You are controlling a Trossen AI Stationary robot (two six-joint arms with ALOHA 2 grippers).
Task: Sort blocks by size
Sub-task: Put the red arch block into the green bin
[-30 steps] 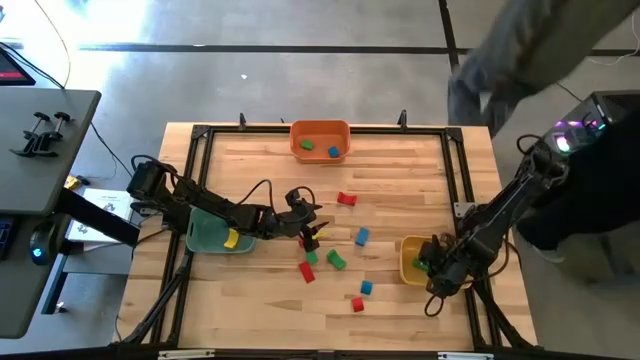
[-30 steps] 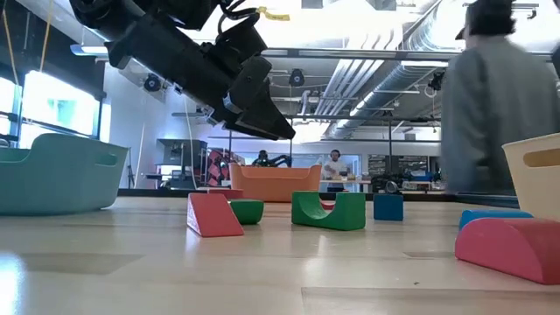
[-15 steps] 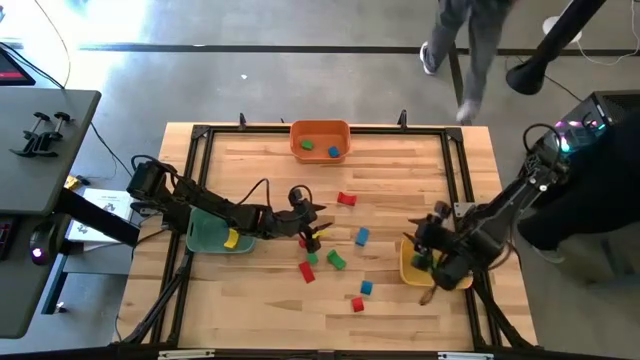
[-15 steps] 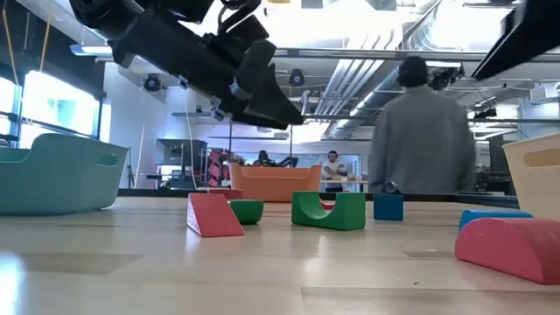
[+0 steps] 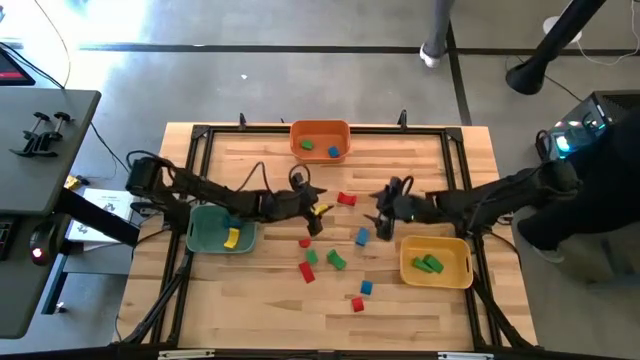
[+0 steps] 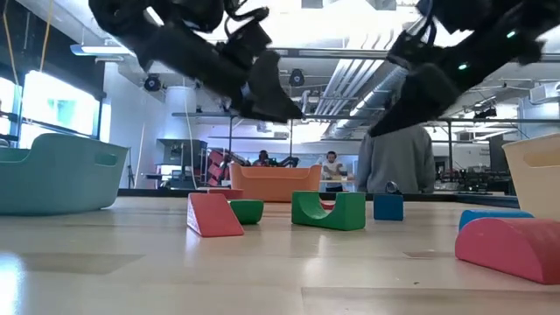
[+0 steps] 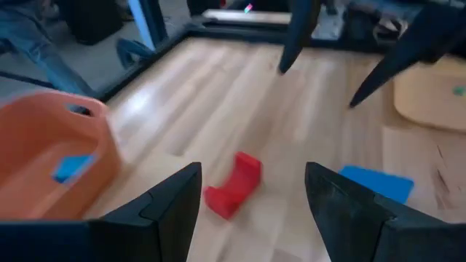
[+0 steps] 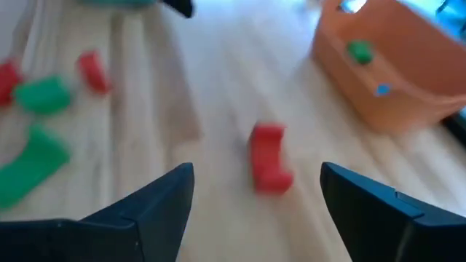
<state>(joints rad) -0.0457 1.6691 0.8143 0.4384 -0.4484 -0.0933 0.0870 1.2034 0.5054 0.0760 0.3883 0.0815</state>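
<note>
We're between picks: left gripper and right gripper both released, flanking the red block mid-desk, near the orange bin. Next: one descends, clenches it.

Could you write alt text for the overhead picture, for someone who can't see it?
Two robot arms reach over a wooden table toward a red block, among scattered colored blocks. Orange bin, green bin and yellow bin each hold blocks.

Three bins; about thirteen blocks.
</note>
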